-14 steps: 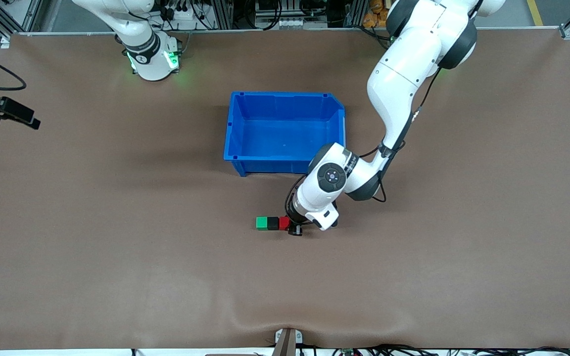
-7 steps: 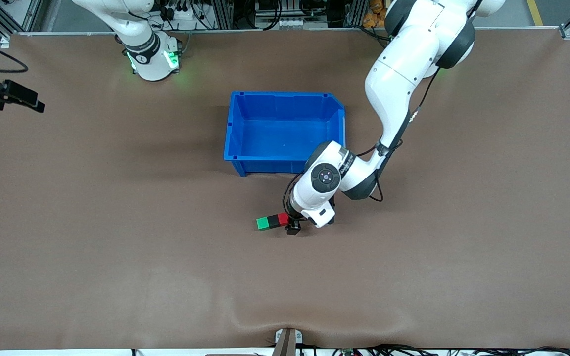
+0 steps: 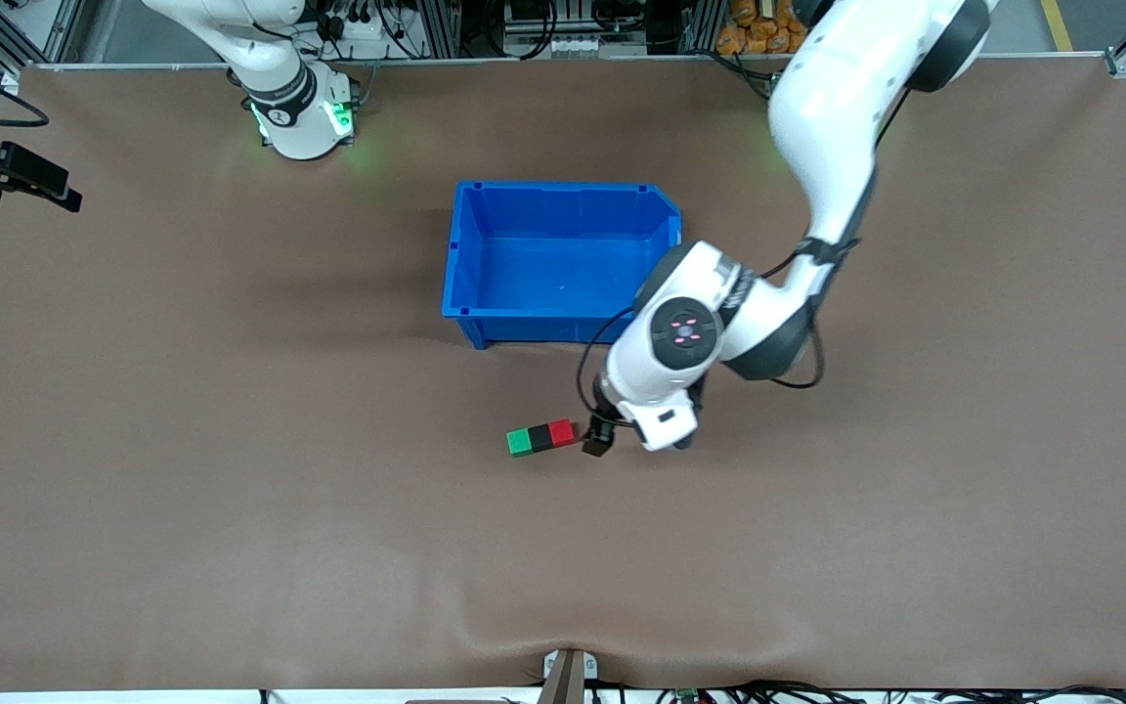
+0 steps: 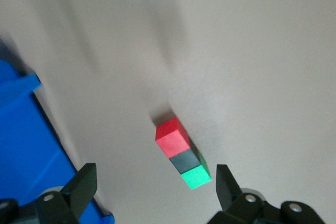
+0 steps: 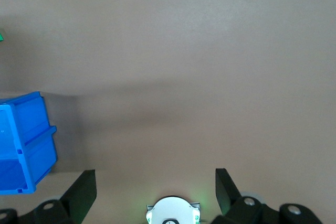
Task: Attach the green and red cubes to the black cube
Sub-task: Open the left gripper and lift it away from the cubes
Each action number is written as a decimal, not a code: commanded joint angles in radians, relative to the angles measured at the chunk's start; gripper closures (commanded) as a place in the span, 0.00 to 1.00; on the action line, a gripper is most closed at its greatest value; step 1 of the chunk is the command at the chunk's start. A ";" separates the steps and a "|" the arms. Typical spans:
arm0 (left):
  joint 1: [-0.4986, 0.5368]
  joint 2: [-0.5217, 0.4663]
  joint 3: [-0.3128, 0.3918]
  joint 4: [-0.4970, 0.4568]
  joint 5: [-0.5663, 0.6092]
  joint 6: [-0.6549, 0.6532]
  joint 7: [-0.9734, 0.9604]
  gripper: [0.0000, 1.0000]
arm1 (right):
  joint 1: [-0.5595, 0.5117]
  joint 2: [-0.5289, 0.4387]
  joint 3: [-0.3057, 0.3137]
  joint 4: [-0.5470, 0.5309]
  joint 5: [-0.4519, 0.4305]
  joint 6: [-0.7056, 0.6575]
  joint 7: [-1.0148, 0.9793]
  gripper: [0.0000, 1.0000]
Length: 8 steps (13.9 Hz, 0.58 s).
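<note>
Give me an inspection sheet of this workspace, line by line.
Surface: brown table, slight wrinkles near the front edge.
Job's things: green cube, black cube and red cube joined in a row, black in the middle.
Clutter: blue bin, nothing seen inside.
Grippers: left gripper open, beside the red cube, holding nothing; right gripper open, waiting at the right arm's end.
Cables: black cable looped at the left arm's wrist.
Surroundings: frame and wiring along the base edge.
</note>
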<state>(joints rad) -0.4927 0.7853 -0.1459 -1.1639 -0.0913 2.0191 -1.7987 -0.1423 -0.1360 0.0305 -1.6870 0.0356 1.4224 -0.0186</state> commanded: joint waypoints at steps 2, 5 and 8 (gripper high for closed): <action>0.036 -0.156 0.003 -0.054 0.036 -0.140 0.154 0.00 | -0.007 -0.001 0.011 0.007 0.014 0.013 0.002 0.00; 0.065 -0.259 0.002 -0.088 0.099 -0.272 0.316 0.00 | 0.024 -0.001 0.011 0.006 0.027 0.017 0.020 0.00; 0.135 -0.358 0.000 -0.108 0.107 -0.379 0.487 0.00 | 0.021 -0.001 0.009 0.007 0.014 0.024 0.023 0.00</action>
<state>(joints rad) -0.4006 0.5218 -0.1405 -1.1984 -0.0034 1.6812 -1.4117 -0.1233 -0.1345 0.0432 -1.6868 0.0539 1.4439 -0.0095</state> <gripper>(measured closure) 0.000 0.000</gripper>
